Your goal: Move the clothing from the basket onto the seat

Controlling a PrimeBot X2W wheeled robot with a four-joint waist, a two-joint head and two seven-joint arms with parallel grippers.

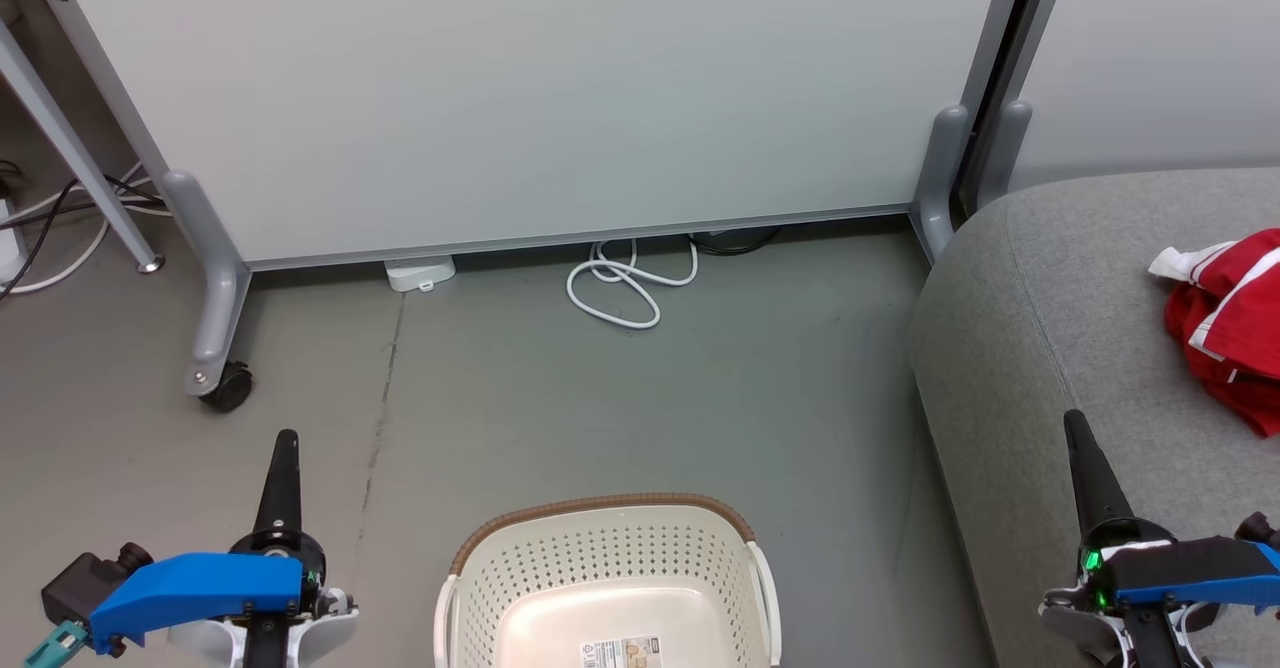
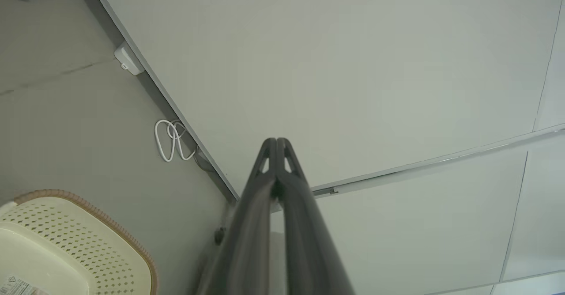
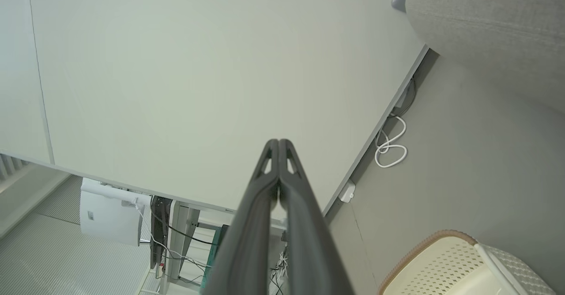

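Partition [image 1: 560, 98]: pale panel on grey wheeled feet, across the far side of the grey floor [image 1: 500, 378].
Seat [image 1: 1050, 328]: grey cushion at right, its far rounded corner just beside the partition's right foot.
Basket [image 1: 600, 558]: near centre on the floor, left of the seat and apart from it; its pale bottom carries a paper label [image 1: 620, 651].
Clothing [image 1: 1235, 328]: crumpled red bundle with white trim lying on the seat at the far right, cut by the picture's edge.
Left gripper [image 2: 276, 142]: near left over the floor, fingers pressed together, holding nothing.
Right gripper [image 3: 279, 144]: near right over the seat's front part, fingers pressed together, holding nothing.
Cable [image 1: 625, 288]: white loops on the floor against the partition's base.
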